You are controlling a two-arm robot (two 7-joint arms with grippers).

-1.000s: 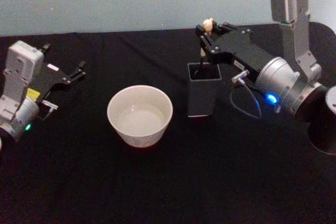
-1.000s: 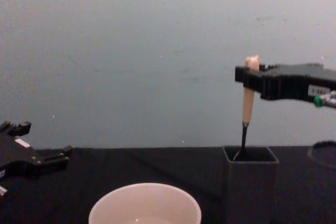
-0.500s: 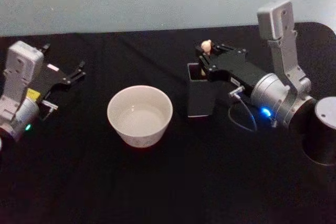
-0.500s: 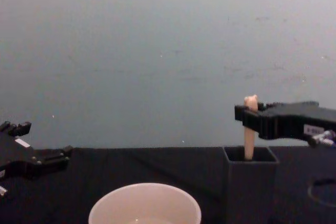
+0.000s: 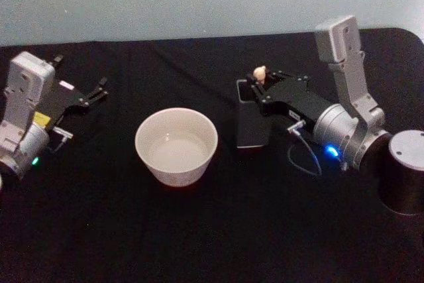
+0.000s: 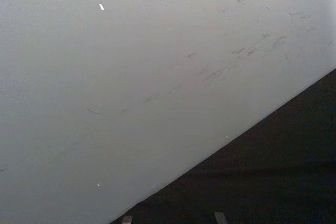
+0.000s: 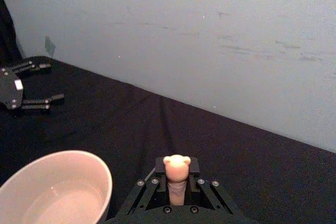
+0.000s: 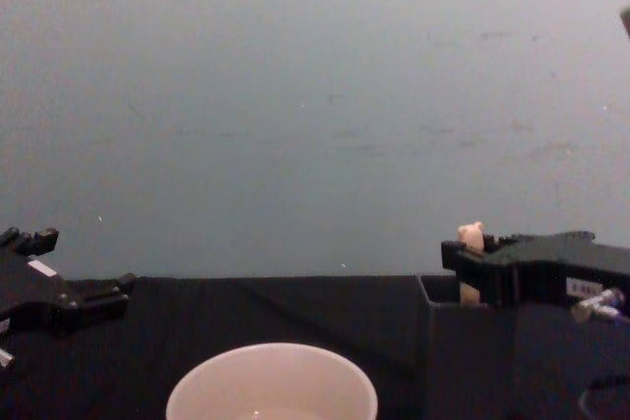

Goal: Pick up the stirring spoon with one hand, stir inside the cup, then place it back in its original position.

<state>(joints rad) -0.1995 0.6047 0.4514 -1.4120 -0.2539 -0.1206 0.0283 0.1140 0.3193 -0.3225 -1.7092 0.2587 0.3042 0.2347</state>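
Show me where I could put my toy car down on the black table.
The near strip of the table in front of the cup is bare, and so is the stretch between the cup and the left end effector. It is crowded around the holder box, where the right end effector holds the spoon.

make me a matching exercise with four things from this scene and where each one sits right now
Things:
1. stirring spoon
2. cup
3. left gripper
4. right gripper

Places or states:
A. parked at the table's left side
B. standing in the dark holder box, bear knob poking out
C. on the black cloth, left of the holder box
D. over the holder box, closed around the spoon's handle

Pairs: 1-B, 2-C, 3-A, 4-D
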